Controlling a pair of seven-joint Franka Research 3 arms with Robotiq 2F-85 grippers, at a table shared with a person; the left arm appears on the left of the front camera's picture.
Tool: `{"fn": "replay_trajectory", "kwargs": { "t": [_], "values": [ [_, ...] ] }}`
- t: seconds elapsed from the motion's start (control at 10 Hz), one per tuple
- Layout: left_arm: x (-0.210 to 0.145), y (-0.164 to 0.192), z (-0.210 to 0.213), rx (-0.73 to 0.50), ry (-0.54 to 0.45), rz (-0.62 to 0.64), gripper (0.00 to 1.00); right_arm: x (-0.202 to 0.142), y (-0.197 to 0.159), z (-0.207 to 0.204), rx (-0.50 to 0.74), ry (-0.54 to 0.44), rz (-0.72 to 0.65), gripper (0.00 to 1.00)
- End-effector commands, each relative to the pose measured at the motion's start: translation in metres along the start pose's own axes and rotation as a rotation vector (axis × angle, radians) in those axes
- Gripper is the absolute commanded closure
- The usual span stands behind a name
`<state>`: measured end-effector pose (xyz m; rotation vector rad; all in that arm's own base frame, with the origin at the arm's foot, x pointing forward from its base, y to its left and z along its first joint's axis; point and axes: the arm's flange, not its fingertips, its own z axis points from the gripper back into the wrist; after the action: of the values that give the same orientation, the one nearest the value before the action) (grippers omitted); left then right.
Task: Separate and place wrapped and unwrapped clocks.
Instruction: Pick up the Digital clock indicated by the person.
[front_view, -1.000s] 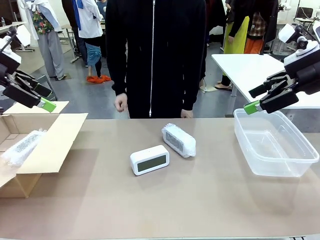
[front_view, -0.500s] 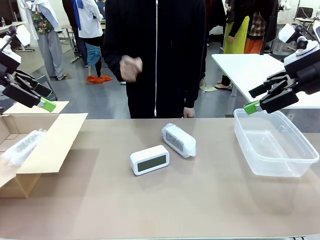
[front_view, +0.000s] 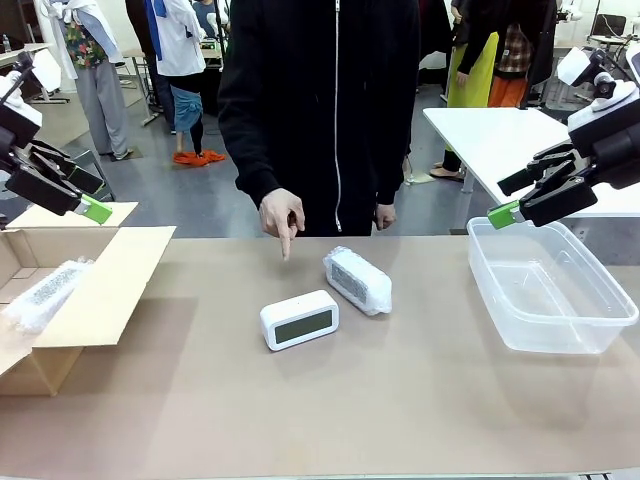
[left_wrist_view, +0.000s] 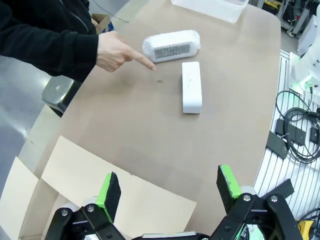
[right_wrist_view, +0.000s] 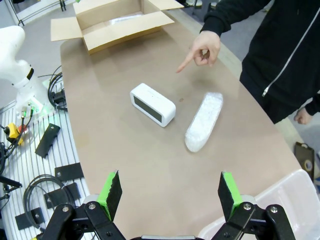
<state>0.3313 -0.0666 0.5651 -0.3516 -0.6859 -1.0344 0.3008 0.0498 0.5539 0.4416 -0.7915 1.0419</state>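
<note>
Clocks on the worktop: the cardboard box at the robot's left holds one bubble-wrapped clock; a clear tub stands at the right. The robot's left hand hangs released above the box, its right hand released above the tub's near end. A person's hand points down near the second wrapped clock, which lies just beside the unwrapped clock, mid-worktop.
</note>
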Motion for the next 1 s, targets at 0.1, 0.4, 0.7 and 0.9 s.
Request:
{"fn": "replay_trajectory", "kwargs": {
  "t": [0.1,0.4,0.7,0.9],
  "values": [
    [0.0031,0.0002,-0.0027,-0.007,-0.012,0.0,0.0,-0.0005,-0.0013,-0.0018,0.021,-0.019,0.009,0.0],
    [0.0031,0.0002,-0.0027,-0.007,-0.012,0.0,0.0,-0.0005,-0.0013,-0.0018,0.021,-0.019,0.009,0.0],
    [0.0031,0.0002,-0.0027,-0.007,-0.012,0.0,0.0,-0.0005,-0.0013,-0.0018,0.021,-0.019,0.009,0.0],
    [0.0031,0.0002,-0.0027,-0.007,-0.012,0.0,0.0,-0.0005,-0.0013,-0.0018,0.021,-0.019,0.009,0.0]
  ]
}}
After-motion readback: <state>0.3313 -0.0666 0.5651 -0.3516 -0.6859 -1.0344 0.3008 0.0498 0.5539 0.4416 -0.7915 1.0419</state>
